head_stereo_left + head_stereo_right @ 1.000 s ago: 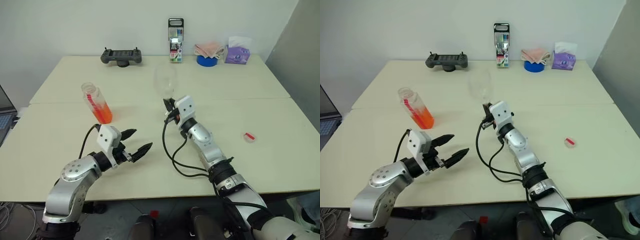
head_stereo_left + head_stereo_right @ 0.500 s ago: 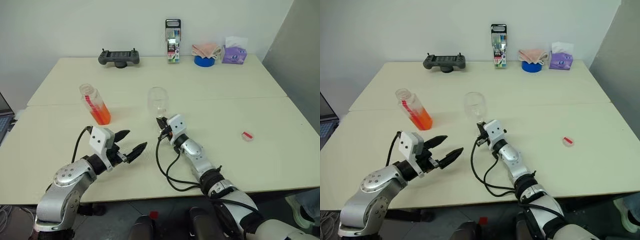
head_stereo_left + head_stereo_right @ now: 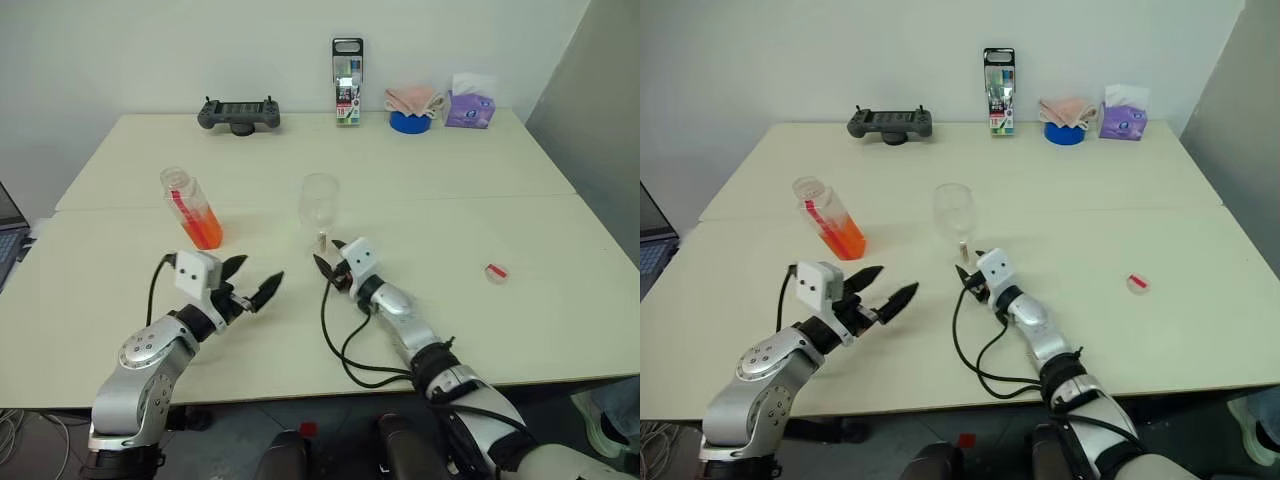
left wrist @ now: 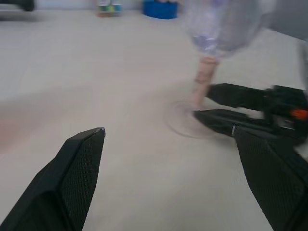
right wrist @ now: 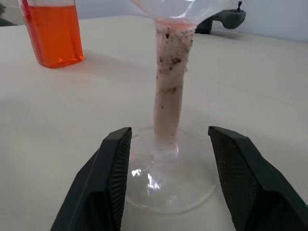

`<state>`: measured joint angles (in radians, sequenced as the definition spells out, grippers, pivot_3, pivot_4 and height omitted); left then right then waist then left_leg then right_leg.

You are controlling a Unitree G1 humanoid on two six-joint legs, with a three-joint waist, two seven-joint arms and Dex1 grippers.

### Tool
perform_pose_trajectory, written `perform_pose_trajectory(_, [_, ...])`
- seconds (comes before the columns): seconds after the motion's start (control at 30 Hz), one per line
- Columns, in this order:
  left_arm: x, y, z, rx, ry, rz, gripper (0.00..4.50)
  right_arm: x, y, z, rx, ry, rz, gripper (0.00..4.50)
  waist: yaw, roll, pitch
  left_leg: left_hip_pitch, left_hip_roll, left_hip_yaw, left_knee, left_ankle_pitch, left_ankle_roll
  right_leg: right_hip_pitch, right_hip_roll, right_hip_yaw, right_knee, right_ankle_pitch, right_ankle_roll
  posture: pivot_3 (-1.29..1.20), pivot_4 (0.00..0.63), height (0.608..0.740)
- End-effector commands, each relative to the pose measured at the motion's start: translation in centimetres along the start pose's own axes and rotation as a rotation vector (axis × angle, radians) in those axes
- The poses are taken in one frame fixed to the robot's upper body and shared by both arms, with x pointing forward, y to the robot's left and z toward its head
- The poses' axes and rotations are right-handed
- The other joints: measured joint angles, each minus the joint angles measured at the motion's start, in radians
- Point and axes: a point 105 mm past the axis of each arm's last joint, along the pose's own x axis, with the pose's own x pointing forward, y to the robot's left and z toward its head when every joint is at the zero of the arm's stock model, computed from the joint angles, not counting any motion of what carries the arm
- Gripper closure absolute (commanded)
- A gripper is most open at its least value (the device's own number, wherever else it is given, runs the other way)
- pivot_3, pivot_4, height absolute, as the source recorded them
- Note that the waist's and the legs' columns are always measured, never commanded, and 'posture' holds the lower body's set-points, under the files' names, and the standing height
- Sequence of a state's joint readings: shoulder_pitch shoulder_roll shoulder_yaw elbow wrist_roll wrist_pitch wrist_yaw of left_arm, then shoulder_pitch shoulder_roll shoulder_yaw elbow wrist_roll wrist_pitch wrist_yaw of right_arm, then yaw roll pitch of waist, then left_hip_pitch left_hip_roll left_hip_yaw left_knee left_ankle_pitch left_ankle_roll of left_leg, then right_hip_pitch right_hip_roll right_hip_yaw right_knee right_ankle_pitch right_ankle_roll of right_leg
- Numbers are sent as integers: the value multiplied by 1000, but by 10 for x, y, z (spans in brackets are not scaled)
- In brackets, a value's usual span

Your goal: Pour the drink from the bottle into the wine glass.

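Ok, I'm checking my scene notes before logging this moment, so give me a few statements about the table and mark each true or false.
1. The wine glass stands upright on the table. True.
2. The bottle is capped. False: its mouth is open; a small red cap lies apart, to the right.
3. The right end effector is clamped on the stem. False: its fingers stand open either side of the foot.
4. The left end effector is open and holds nothing. True.
5. The drink is in the bottle. True.
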<state>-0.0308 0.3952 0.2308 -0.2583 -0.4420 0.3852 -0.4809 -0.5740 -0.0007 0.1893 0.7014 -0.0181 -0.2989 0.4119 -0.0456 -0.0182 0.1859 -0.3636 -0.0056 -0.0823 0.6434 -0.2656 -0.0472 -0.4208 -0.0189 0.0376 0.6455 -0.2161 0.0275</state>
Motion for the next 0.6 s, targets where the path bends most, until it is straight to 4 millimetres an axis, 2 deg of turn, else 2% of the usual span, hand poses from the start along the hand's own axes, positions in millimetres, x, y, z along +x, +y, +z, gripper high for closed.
perform_pose_trajectory(0.03, [-10,27,9,12,-87,199,0,-35,-8,9,-15,61,91,1728,10,0,0,0,0,0,0,0,0,0,0,0,0,0,0,0,150,740])
perform_pose_trajectory(0.1, [-14,35,5,8,-95,270,0,-65,-14,20,-36,101,149,1728,17,-1,0,0,0,0,1,-1,-1,0,-2,1,0,-1,3,0,150,740])
perform_pose_trajectory(0.2, [-18,43,5,41,-110,342,0,-101,-26,50,-46,139,204,1728,18,-1,0,-1,-2,2,3,-2,-3,0,-2,2,-1,-1,5,0,150,740])
perform_pose_trajectory(0.3, [-16,56,17,61,-154,406,0,-127,-51,107,-79,149,239,1728,12,-2,1,0,-1,3,3,-2,-3,1,0,3,-1,0,5,0,150,740])
perform_pose_trajectory(0.37, [-10,66,29,87,-184,439,0,-134,-63,146,-114,158,284,1728,11,-2,1,0,-1,3,3,-2,-3,1,1,2,0,0,5,0,150,740])
perform_pose_trajectory(0.47, [0,77,42,93,-210,464,0,-131,-66,195,-129,107,356,1728,11,-5,1,0,0,2,1,-2,-3,0,2,0,-1,0,5,0,150,740])
perform_pose_trajectory(0.6, [9,91,45,88,-214,481,0,-123,-63,227,-137,52,429,1728,14,-5,1,-1,1,2,1,-4,0,0,3,0,-3,-1,5,0,150,740])
